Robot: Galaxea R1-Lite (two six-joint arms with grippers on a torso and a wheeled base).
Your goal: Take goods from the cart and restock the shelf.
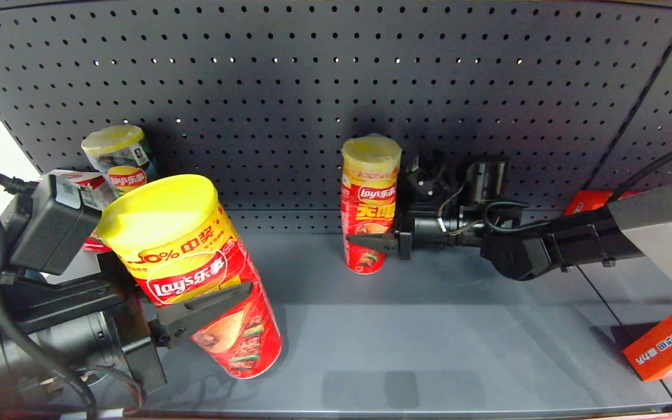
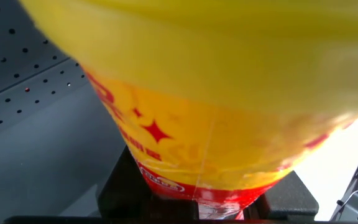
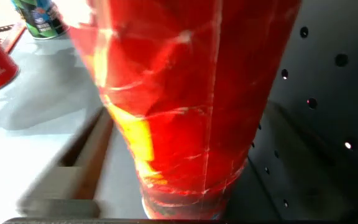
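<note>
Clamping front chip can, left fingers; right fingers closing around rear can.

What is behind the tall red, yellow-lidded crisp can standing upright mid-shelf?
The dark perforated back panel; the stretch directly behind the red crisp can is covered.

The left arm sits low at the near left, its wrist turned inward. The left gripper is clamped across the middle of a tilted can, with one finger lying over the can's front. The right arm stretches in from the right, roughly level, toward the back. The right gripper sits around the lower half of an upright can.
</note>
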